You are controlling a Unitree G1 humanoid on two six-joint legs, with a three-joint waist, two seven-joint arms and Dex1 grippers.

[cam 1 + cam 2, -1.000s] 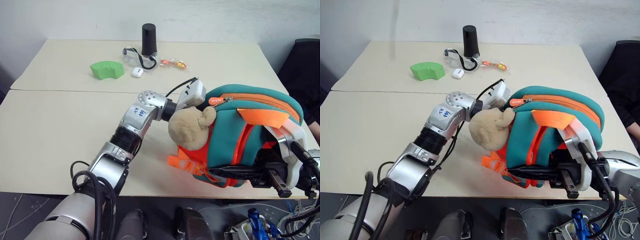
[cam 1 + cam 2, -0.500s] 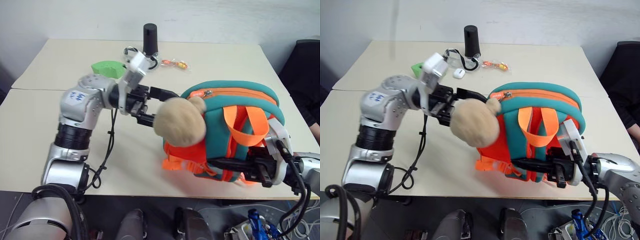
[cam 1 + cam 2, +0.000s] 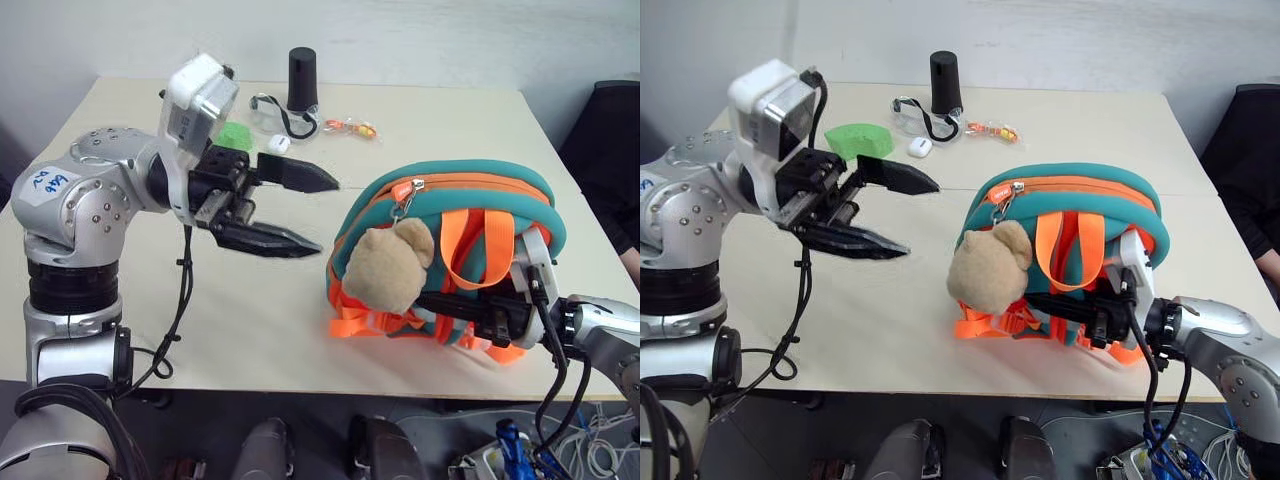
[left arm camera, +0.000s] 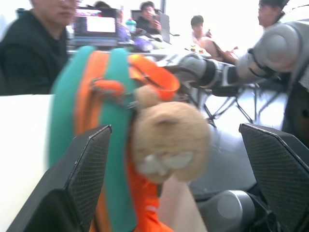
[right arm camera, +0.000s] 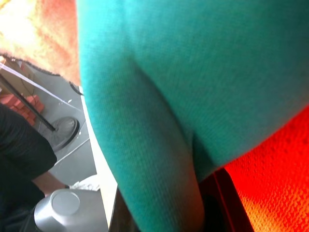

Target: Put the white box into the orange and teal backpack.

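Note:
The orange and teal backpack [image 3: 480, 205] stands upright near the table's front right edge, its zipper line [image 3: 470, 183] running along the top. A tan plush toy [image 3: 388, 265] hangs on its front. My left gripper [image 3: 326, 214] hovers open above the table to the left of the backpack, clear of it, fingers pointing at it and nothing between them. My right gripper [image 3: 452, 304] is shut on the backpack's lower edge, with teal fabric [image 5: 159, 96] pressed against its camera. The white box is in view.
At the table's far side stand a black cylinder [image 3: 300, 75], goggles with a strap [image 3: 268, 112], an orange wrapped item [image 3: 350, 127], a tiny white pebble-like object [image 3: 278, 144] and a green curved piece [image 3: 862, 137]. People [image 4: 29, 43] sit beyond the table's right side.
My left gripper drew back from the backpack, leftward and up, and opened wide. The backpack swung upright with the plush toy now hanging in front. The right gripper kept its hold.

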